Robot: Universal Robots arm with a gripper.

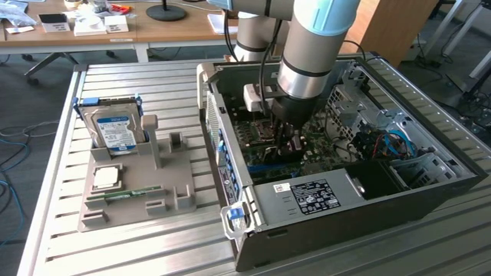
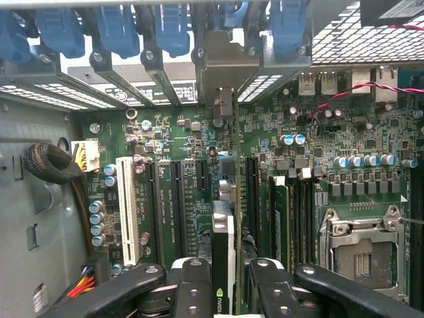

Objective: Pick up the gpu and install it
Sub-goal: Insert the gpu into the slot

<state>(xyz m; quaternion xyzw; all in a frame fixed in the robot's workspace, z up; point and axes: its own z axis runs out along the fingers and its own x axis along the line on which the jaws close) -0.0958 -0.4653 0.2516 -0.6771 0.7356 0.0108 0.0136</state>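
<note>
My gripper point(image 1: 287, 141) is reaching down inside the open computer case point(image 1: 433, 190), just above the green motherboard point(image 1: 326, 152). In the wrist view the gripper point(image 2: 224, 281) is shut on the gpu point(image 2: 224, 232), a thin dark card seen edge-on between the two black fingers point(image 2: 192, 285). The card's silvery metal bracket point(image 2: 228, 66) sits up against the row of rear slot covers. The card stands upright over the black expansion slots of the motherboard point(image 2: 179, 132). I cannot tell whether its lower edge is in a slot.
Blue slot latches point(image 2: 119, 30) line the case's rear wall. A white slot point(image 2: 124, 205), an open CPU socket point(image 2: 361, 248) and a cable bundle point(image 2: 53, 165) surround the card. On the table, a grey fixture point(image 1: 180, 172) holds a hard drive point(image 1: 115, 129), a chip point(image 1: 106, 175) and a memory stick point(image 1: 126, 194).
</note>
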